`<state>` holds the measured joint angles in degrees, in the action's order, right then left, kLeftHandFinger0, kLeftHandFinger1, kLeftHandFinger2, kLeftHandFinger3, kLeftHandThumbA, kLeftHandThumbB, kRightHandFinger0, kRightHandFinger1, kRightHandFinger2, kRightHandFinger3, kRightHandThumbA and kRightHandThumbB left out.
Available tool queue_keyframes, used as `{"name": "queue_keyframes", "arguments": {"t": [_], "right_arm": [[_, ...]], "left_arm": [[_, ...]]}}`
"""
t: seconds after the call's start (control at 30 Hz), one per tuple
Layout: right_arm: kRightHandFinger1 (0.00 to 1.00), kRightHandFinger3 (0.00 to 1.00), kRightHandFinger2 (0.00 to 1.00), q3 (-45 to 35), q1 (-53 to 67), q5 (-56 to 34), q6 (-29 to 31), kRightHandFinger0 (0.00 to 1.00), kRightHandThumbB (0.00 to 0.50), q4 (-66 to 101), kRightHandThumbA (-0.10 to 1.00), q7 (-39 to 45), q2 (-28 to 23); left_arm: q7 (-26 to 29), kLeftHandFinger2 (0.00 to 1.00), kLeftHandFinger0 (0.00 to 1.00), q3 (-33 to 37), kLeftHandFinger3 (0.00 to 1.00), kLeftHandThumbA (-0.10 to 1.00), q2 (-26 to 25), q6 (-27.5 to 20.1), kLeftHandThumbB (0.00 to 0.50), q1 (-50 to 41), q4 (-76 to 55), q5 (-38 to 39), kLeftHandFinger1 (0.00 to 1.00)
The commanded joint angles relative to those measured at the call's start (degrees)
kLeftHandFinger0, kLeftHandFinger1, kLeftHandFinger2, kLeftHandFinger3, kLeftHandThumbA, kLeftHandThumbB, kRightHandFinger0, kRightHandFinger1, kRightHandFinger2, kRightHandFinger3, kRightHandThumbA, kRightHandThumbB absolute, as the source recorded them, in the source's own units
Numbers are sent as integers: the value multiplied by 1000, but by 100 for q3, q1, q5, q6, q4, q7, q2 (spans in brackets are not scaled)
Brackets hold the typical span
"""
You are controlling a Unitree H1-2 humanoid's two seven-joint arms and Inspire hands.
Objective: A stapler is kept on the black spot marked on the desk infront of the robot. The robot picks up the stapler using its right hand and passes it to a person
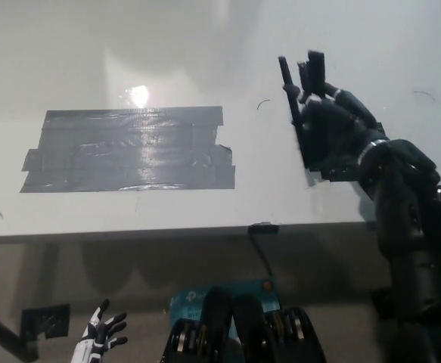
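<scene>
My black right hand [335, 130] is raised over the right part of the white desk [205, 45] and is shut on the black stapler [290, 94]. The stapler stands nearly upright, its long end sticking up past the fingers. Behind the hand, a bit of the black spot [327, 175] marked on the desk shows; most of it is hidden by the hand and arm. My white left hand [103, 334] hangs low at the lower left, below the desk edge, with its fingers apart and nothing in it.
A wide patch of grey tape [129, 149] lies on the desk's left half. The desk's front edge [167, 231] runs across the middle, with a black cable [263, 246] hanging from it. A blue box [194, 299] sits below.
</scene>
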<state>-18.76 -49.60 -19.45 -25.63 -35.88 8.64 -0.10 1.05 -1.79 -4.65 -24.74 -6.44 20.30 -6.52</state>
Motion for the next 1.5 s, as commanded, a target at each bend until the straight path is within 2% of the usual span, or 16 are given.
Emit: {"name": "queue_keyframes", "arguments": {"t": [0.0, 0.17, 0.37, 0.5, 0.67, 0.77, 0.93, 1.07, 1.13, 1.2, 1.27, 1.3, 1.33, 1.37, 1.4, 1.47], "right_arm": [[0, 0, 0, -282, -1206, -1244, -130, 0, 82, 506, 1000, -214, 368], [0, 0, 0, -294, -1282, -1234, -130, 0, 74, 463, 1000, -344, 425], [0, 0, 0, -230, -1319, -1172, -130, 0, 55, 458, 1000, -435, 459], [0, 0, 0, -90, -1400, -806, -29, 0, 72, 428, 1000, -657, 491], [0, 0, 0, 509, -1676, 54, 668, 0, 51, 5, 1000, -1006, 369], [0, 0, 0, 949, -1926, 757, 1020, 0, 92, -330, 987, -1582, 286], [0, 0, 0, 1825, -2453, 1701, 1492, 0, 59, -1026, 1000, -1920, -41], [0, 0, 0, 2373, -2827, 2280, 1552, 0, 41, -1397, 1000, -2356, -118], [0, 8, 0, 2566, -2930, 2443, 1585, 0, 61, -1492, 1000, -2462, -127], [0, 86, 13, 2723, -3045, 2562, 1735, 0, 74, -1694, 1000, -2591, -113], [0, 108, 78, 2929, -3147, 2738, 2014, 0, 68, -1960, 1000, -2743, -107], [16, 176, 200, 3020, -3187, 2790, 2162, 0, 67, -2095, 1000, -2799, -107], [46, 197, 267, 3078, -3212, 2825, 2225, 0, 65, -2167, 1000, -2820, -108], [46, 197, 267, 3116, -3230, 2845, 2263, 0, 65, -2218, 1000, -2836, -109], [105, 240, 370, 3217, -3273, 2930, 2304, 0, 69, -2322, 1000, -2882, -116], [113, 252, 385, 3311, -3322, 3021, 2318, 0, 76, -2420, 1000, -2948, -119]], "left_arm": [[-34, 848, 790, -8, 1000, 1000, -83, -121, 461, 15, -242, 127, 852], [-73, 851, 787, 3, 1000, 1000, -114, -140, 471, 28, -242, 158, 855], [-73, 846, 789, -1, 1000, 1000, -101, -92, 449, 55, -234, 202, 852], [-64, 848, 789, 14, 1000, 1000, -102, -74, 466, 41, -277, 172, 856], [-46, 848, 776, 25, 1000, 1000, -104, -47, 450, 48, -302, 134, 846], [-37, 843, 772, 29, 1000, 1000, -98, -22, 443, 59, -339, 119, 844], [-53, 843, 766, 38, 1000, 1000, -138, -121, 456, 125, -293, 113, 845], [-51, 842, 773, 44, 1000, 1000, -153, -128, 435, 171, -282, 88, 850], [-60, 846, 771, 47, 1000, 1000, -156, -130, 429, 184, -286, 94, 853], [-74, 849, 775, 46, 1000, 1000, -144, -111, 436, 186, -289, 130, 854], [-71, 843, 763, 50, 1000, 1000, -146, -155, 440, 202, -278, 123, 842], [-75, 844, 765, 52, 1000, 1000, -151, -150, 447, 203, -287, 123, 843], [-89, 845, 772, 53, 1000, 1000, -151, -137, 450, 201, -297, 141, 847], [-98, 845, 772, 54, 1000, 1000, -150, -128, 450, 199, -303, 155, 847], [-121, 849, 782, 54, 1000, 1000, -147, -118, 455, 204, -301, 198, 854], [-118, 848, 776, 50, 1000, 1000, -153, -123, 459, 214, -297, 201, 850]]}}
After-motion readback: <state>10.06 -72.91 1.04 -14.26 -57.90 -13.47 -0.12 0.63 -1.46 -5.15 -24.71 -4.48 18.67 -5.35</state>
